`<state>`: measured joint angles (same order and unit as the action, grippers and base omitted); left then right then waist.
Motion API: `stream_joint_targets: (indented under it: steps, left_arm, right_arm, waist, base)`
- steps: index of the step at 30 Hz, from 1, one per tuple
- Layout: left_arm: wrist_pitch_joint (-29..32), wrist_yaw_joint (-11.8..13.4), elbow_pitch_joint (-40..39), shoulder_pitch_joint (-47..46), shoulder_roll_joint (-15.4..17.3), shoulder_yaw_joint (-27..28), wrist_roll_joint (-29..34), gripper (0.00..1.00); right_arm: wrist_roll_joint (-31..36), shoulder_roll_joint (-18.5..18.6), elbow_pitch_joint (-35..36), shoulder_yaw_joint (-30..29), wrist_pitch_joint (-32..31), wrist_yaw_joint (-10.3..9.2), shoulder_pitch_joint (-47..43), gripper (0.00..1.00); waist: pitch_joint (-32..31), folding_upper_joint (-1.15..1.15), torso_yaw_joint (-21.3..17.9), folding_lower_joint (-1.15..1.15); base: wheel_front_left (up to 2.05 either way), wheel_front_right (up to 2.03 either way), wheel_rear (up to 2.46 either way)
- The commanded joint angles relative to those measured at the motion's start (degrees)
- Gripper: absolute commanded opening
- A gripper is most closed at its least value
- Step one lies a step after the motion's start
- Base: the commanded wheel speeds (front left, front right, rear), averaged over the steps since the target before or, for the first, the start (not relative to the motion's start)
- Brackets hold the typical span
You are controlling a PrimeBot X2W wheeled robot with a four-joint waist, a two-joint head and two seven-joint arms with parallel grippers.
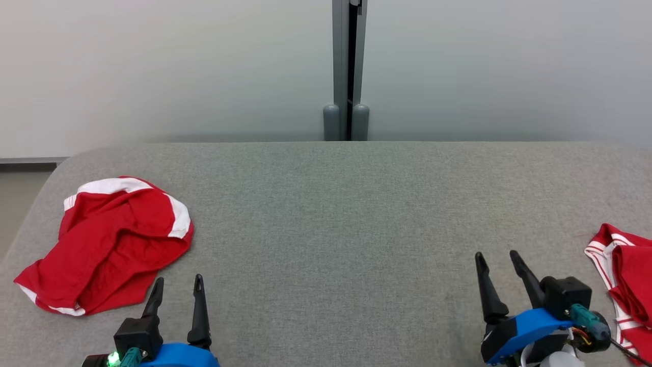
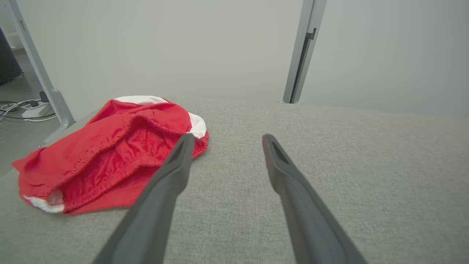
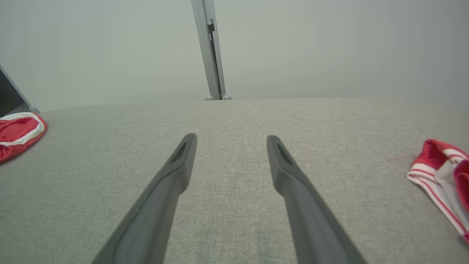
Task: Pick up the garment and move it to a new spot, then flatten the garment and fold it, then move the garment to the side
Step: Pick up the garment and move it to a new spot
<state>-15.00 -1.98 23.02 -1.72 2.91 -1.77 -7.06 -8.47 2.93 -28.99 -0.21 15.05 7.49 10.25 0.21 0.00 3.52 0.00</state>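
My left claw (image 1: pixel 179 279) and right claw (image 1: pixel 496 254) stand spread near the front edge of the grey surface (image 1: pixel 331 214). The crumpled red garment (image 1: pixel 109 244) lies by the left edge, a striped garment (image 1: pixel 624 275) at the right edge, with broad surface between them.

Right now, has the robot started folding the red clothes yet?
Not yet. Done: nothing, the red garment lies crumpled on the grey table. In hand: nothing, the left gripper and right gripper are open and empty. Left: picking it up, flattening, folding, moving aside. A striped garment lies at the table's right edge.
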Motion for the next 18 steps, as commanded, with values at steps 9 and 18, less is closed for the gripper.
stream_joint_targets:
  steps: [9, 18]
  left_arm:
    - [-0.25, 0.44, 0.91, -0.26, 0.01, 0.18, -0.17, 1.0]
    - [-0.25, 0.41, 1.15, -0.99, 0.0, 1.11, -0.05, 1.0]
  right_arm:
    - [-0.77, 0.01, -0.73, 3.03, 0.15, 0.0, -1.35, 1.0]
    - [-1.38, 0.04, -0.9, 5.68, 0.15, -0.01, 0.63, 1.0]
  waist:
    - [0.9, 0.0, 6.4, 0.0]
    - [2.48, 0.0, 14.77, 0.0]
  base:
    - [0.0, 0.0, 0.0]
    - [0.0, 0.0, 0.0]
